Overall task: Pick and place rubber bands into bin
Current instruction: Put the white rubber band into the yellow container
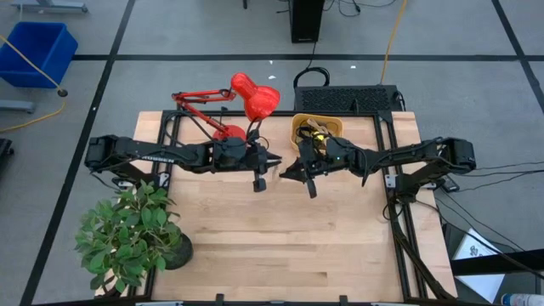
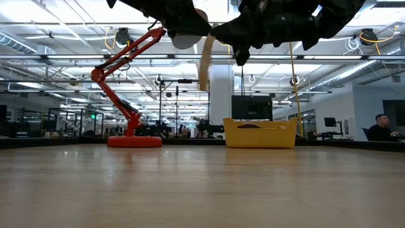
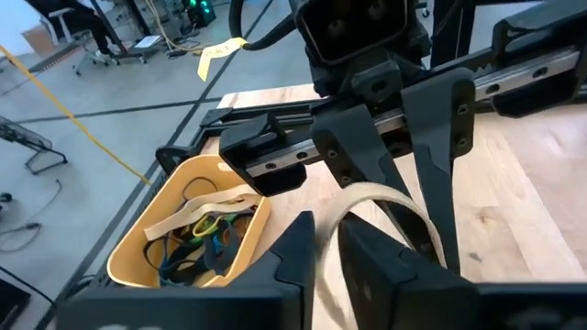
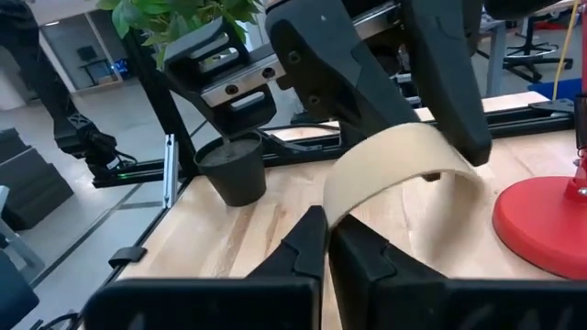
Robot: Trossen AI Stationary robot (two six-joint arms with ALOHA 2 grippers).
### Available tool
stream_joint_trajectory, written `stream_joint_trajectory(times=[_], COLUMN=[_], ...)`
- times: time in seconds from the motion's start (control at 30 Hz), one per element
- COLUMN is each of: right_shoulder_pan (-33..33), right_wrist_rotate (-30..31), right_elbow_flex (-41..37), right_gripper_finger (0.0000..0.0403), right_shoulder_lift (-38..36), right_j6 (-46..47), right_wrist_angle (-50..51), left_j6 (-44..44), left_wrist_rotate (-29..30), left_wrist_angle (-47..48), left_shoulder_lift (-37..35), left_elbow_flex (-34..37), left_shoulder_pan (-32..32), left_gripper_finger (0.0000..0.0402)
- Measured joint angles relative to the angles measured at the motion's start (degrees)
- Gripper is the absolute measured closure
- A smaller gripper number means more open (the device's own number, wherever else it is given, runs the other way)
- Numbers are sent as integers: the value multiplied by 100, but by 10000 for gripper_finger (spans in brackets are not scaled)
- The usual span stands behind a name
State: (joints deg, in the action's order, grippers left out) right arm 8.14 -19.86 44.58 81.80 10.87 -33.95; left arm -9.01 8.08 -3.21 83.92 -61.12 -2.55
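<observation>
My left gripper [image 1: 259, 174] and my right gripper [image 1: 304, 177] meet nose to nose above the table's middle, the right shut on one wide tan rubber band [image 3: 376, 197], the left just opening around it. In the low view the band [image 2: 204, 63] hangs as a strip high above the tabletop. The orange-yellow bin [image 1: 316, 127] stands at the far edge of the table, just beyond the right gripper, and several rubber bands [image 3: 202, 234] in tan, black, green and blue lie in it. The bin also shows in the low view [image 2: 259, 134]. My left gripper [image 3: 326, 234] has one end of the tan band's loop [image 3: 327, 266] between its two slightly open fingers, coming level from the table's left. The band is lifted clear and arches away from the fingers. My right gripper [image 4: 327, 229] pinches the band's other end [image 4: 337, 203] between its two fingers, coming level from the table's right. From there the band curves over in an arch [image 4: 431, 151] to the left gripper's fingers.
A red desk lamp [image 1: 246, 98] stands on its round base [image 4: 546, 215] at the far edge, left of the bin. A potted plant [image 1: 127, 234] stands at the table's near left corner. A large blue bin [image 1: 38, 51] stands on the floor far left.
</observation>
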Motion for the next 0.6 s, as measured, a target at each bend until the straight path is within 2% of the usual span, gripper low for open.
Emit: stream_joint_trajectory(times=[0.23,0.37,0.47,0.6], right_shoulder_pan=[0,14,74,235], right_wrist_rotate=[2,4,7,178], right_elbow_flex=[0,0,4,4], right_gripper_finger=[402,402,402,402], right_shoulder_lift=[0,-42,-169,-633], right_j6=[0,0,-39,-146], right_wrist_angle=[-4,23,55,649], left_j6=[69,379,542,875], left_wrist_rotate=[-1,8,80,89], left_wrist_angle=[14,253,665,1690], left_shoulder_lift=[0,0,0,2], left_elbow_flex=[0,0,-5,-7], left_shoulder_pan=[0,0,0,0], left_gripper_finger=[315,278,241,206])
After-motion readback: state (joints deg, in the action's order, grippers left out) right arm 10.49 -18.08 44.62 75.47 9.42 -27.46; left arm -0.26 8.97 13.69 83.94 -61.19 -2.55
